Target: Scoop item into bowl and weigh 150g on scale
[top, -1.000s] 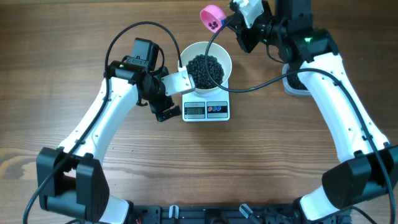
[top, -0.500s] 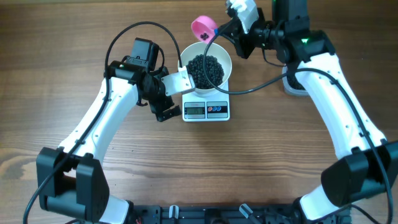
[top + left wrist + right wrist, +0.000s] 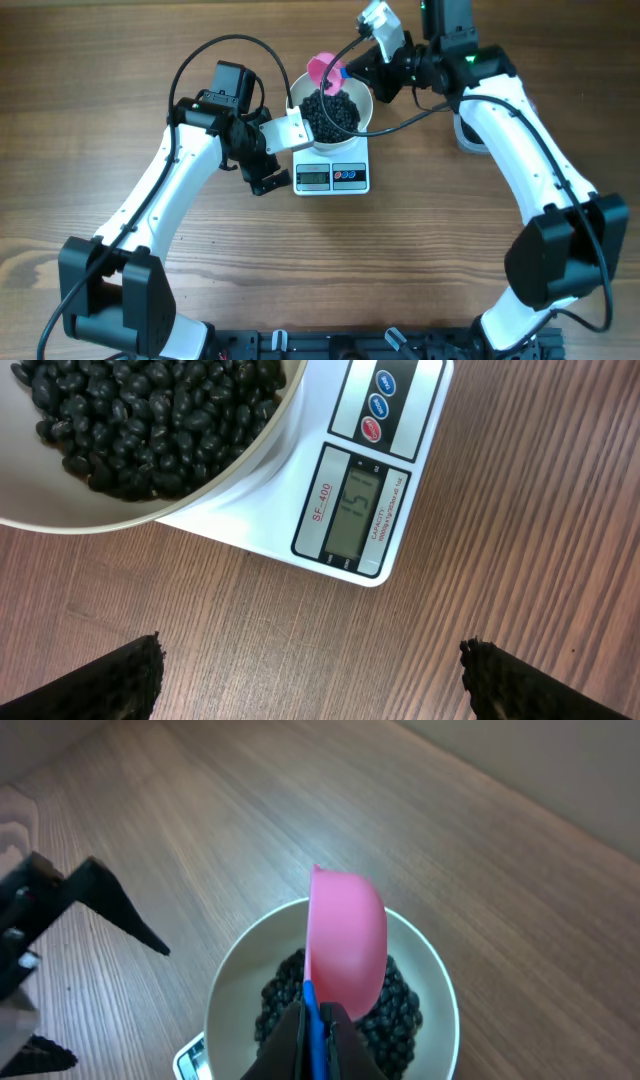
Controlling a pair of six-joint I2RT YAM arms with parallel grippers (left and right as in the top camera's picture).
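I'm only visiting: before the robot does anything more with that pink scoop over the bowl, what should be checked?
1. The bowl sits on the scale: ok.
2. The beans lie heaped inside the bowl: ok.
3. The right gripper is shut on the pink scoop, which is tipped over the bowl: ok.
4. The pink scoop is empty: only its back shows, cannot tell.
5. The display shows the target weight: digits too blurred, cannot tell.
6. The left gripper is open and empty, over bare table beside the scale: ok.
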